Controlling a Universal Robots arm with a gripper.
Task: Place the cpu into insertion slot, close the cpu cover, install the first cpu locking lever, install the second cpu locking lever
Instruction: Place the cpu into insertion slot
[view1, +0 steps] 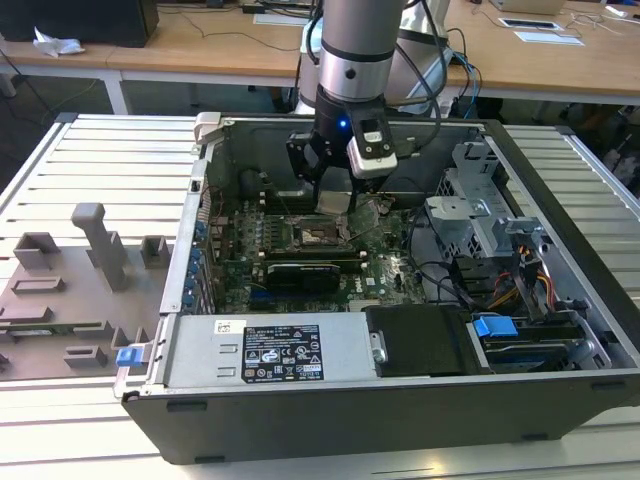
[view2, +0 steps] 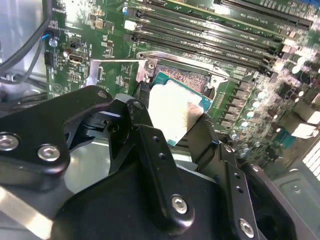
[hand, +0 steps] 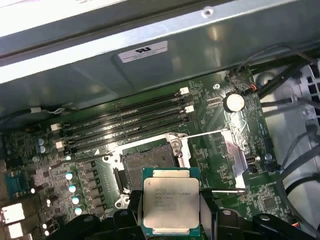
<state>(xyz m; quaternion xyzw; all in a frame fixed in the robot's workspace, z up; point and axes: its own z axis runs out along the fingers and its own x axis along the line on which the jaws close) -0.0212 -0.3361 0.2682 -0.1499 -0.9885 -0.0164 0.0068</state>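
One cpu (hand: 171, 197), dull silver top showing, clamped at two opposite edges between the black fingers (hand: 133, 212) of the gripper (hand: 171, 210); claw clenched on the chip, plain in both wrist views. Held clear of the board (hand: 262, 200), just beside and above the insertion slot (hand: 149, 161), not seated in it. Slot's dark centre bare inside its silver rim. Next to the slot, swung open and away, the cpu cover (hand: 234, 150), a bright silver plate. Thin wire locking levers (hand: 202, 133) standing free alongside, not latched down.

Beyond the slot from the chip, long black memory slots (hand: 125, 117) in parallel rows; near the cover, a round coin cell (hand: 233, 102).

In the exterior view, arm (view1: 350, 40) reaching straight down into an open computer case (view1: 350, 415) laid on its side, gripper over the middle of the green board. Toward the camera, a grey power supply (view1: 280, 352) with a white label; toward the exterior view's right, a black box (view1: 415, 340) and a blue tab (view1: 493, 326). Under the case, a slatted metal table (view1: 110, 150); on it, at the exterior view's left, several grey fixtures (view1: 95, 240).
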